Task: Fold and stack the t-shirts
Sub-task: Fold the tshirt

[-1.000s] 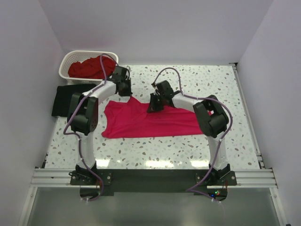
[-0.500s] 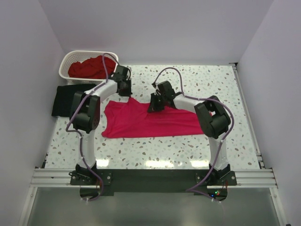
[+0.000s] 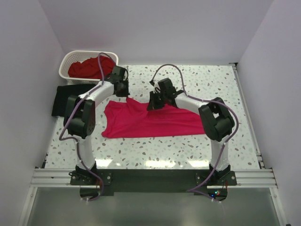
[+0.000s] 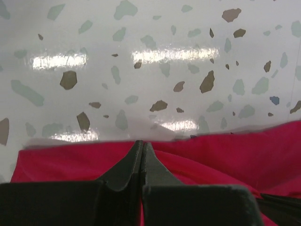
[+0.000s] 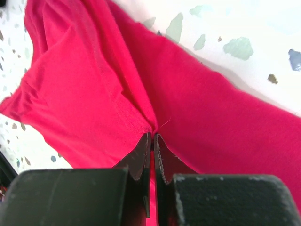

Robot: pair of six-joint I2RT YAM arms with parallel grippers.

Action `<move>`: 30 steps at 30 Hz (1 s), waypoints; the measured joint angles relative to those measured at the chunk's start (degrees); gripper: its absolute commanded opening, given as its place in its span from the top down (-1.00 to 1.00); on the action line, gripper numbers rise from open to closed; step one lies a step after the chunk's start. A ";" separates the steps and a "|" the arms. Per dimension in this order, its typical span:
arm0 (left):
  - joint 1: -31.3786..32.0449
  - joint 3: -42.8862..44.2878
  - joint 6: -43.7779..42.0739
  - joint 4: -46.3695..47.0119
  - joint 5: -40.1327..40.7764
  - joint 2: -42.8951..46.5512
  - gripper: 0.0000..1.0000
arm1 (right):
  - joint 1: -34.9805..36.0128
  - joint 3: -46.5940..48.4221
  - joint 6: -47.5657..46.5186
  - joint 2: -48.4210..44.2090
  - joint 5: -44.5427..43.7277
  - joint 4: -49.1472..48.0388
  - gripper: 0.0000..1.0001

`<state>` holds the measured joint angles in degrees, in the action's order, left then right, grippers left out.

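**Pink shirt (image 3: 150, 123) pinched at two points**

Left gripper (image 4: 142, 143): jaws fully closed, nipping the pink shirt's far edge near its left corner. Right gripper (image 5: 152, 136): jaws closed on a fold of the same shirt, further right along that edge. The pink shirt lies spread over the table (image 3: 211, 80) centre. Black shirt (image 3: 63, 99): flat at the table's left edge. Dark red shirt (image 3: 87, 68): bundled in the basket (image 3: 66, 61), far-left corner.

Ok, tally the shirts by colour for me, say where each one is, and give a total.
pinkish-red t-shirt, spread out between the arms: 1
black t-shirt, lying at the far left: 1
darker red t-shirt, bundled in the white basket: 1
Total: 3
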<state>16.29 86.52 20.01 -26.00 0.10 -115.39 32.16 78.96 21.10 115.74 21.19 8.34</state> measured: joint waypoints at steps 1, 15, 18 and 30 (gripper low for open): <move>-0.02 -1.11 0.20 0.04 0.11 1.31 1.00 | 0.17 0.04 -0.72 -0.02 -0.04 0.35 1.00; -0.04 -17.31 3.48 1.95 0.28 16.52 1.00 | 5.60 0.09 -10.49 -3.82 -4.20 6.93 0.99; -0.04 -21.90 4.50 2.67 0.35 19.87 1.00 | 6.75 0.09 -12.15 -4.63 -5.29 7.48 0.89; -0.04 -35.01 7.89 4.26 1.27 26.38 0.40 | 10.10 -2.40 -15.76 -5.38 -4.76 10.14 0.31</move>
<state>16.25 51.51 27.90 -21.74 1.37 -89.01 42.26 76.55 5.34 110.37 16.43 18.48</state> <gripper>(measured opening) 0.211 0.296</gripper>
